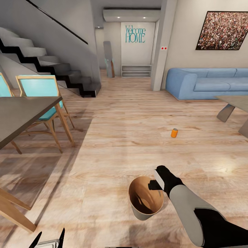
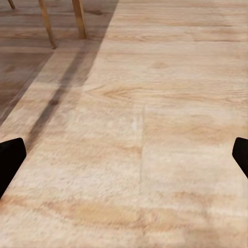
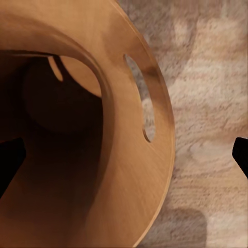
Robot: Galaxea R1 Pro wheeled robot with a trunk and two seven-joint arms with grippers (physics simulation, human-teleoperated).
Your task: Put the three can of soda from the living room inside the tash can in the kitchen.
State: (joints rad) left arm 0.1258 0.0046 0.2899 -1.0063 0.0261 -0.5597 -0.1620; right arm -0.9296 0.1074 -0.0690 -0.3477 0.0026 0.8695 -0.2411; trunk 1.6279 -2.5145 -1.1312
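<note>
The right gripper point(image 1: 159, 182) hangs over the right-hand rim of the tash can point(image 1: 139, 213), its fingers spread wide with the rim wall between them, not clamped. The can stands upright on the wood floor point(image 1: 113, 137). The left gripper point(image 1: 50, 239) is likewise released, holding nothing. An orange can of soda point(image 1: 174, 133) stands farther off, toward the blue sofa point(image 1: 206, 82).

My right gripper point(image 1: 155, 182) sits at the rim of the tash can point(image 1: 143, 213), which stands on the floor point(image 1: 113, 137) just before me. 1 can of soda point(image 1: 174, 133) stands farther ahead, right of centre. The sofa point(image 1: 206, 82) lies beyond it, the table point(image 1: 20, 113) and 2 chairs point(image 1: 43, 100) to my left.
</note>
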